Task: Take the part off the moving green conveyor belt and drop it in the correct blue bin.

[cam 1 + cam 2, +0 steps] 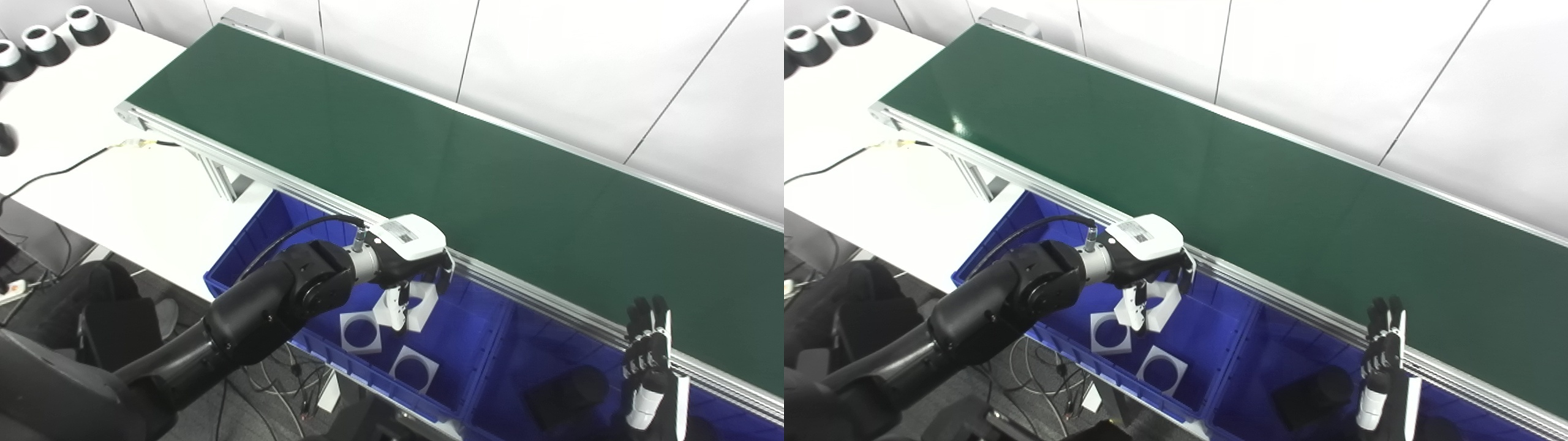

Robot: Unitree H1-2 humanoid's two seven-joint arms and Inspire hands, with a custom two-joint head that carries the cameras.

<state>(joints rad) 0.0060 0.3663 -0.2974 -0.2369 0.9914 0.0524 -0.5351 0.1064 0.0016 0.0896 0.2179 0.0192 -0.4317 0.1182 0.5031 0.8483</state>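
1. The green belt [465, 165] runs from upper left to lower right in front of a white panelled wall, and nothing lies on it.
2. Two blue bins sit side by side, tucked just under the near rail of the belt: the left bin [257, 242] and the right bin [508, 367].
3. The left hand [413, 257] hangs over the left bin, beside the belt rail, palm down with its fingers curled downward.
4. That hand grips a white part [422, 305] with a round hole, held tilted above the bin floor.
5. Two more white square parts [360, 332] with round holes lie flat on the floor of the left bin, near its front wall and a little apart from each other.
6. The right hand [650, 367] stands upright over the right bin, close to the rail, fingers straight and spread a little, holding nothing.
7. A black part [566, 392] lies in the right bin, just left of the right hand.
8. To the far left, a white table [92, 177] carries a thin cable [67, 168] and, at its far corner, black-and-white rings [40, 40] in a row.
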